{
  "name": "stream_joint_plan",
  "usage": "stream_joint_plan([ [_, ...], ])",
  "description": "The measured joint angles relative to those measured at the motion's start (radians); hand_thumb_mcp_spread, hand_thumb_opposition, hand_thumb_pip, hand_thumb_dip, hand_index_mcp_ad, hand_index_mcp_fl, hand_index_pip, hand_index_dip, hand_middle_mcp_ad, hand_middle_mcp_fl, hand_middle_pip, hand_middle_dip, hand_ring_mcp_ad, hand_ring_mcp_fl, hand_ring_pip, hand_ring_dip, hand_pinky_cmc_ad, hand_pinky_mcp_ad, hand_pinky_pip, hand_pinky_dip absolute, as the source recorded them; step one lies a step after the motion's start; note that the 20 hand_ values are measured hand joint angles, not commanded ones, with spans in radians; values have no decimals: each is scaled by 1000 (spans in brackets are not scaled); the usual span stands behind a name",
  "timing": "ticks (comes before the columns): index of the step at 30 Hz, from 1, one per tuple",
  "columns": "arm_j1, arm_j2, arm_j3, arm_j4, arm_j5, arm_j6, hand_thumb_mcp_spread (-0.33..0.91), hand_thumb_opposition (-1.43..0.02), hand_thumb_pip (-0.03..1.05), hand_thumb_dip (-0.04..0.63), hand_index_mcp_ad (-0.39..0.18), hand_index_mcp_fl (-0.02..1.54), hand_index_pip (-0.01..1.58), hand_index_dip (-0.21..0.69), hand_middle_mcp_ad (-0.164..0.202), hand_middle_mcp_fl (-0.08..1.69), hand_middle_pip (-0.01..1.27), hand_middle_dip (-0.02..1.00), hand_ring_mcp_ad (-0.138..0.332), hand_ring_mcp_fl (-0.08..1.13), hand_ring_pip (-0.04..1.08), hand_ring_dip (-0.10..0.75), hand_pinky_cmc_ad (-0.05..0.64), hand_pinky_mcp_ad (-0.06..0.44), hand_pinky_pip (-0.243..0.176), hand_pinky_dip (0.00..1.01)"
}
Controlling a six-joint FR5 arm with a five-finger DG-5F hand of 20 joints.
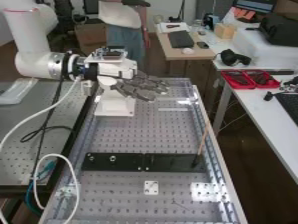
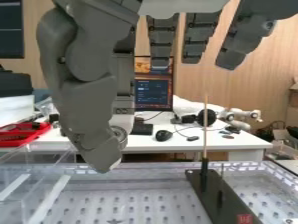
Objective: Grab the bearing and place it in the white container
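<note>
Hand [image 1: 138, 91] beyond the black plate [image 1: 174, 162], thumb and index finger closed, the others extended
High view: small round pieces [image 1: 112, 158] on it; wrist view: monitor [image 2: 152, 93] behind it

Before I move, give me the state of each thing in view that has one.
Hand: thumb and index finger closed on the bearing, other fingers extended, above the bench.
Black plate: lying flat on the bench.
Small round pieces: on the plate.
Thin rod: standing up from the plate.
Monitor: on.
Red trays: holding dark items.
</note>
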Motion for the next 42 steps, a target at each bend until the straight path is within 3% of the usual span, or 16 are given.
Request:
stream_joint_plan([
  [9, 139, 71, -51, -33, 126, 23, 630, -927, 415, 267, -152, 429, 1262, 253, 56, 12, 140, 190, 113, 3, 101, 106, 349, 234, -58, 159],
  [27, 345, 163, -213, -19, 126, 78, 630, -927, 415, 267, -152, 429, 1262, 253, 51, 44, 141, 197, 110, 3, 101, 110, 351, 234, -42, 161],
  [42, 380, 75, -229, 42, 176, 116, 630, -927, 415, 267, -152, 429, 1262, 253, 54, 44, 141, 197, 110, 7, 101, 110, 351, 230, -42, 161],
])
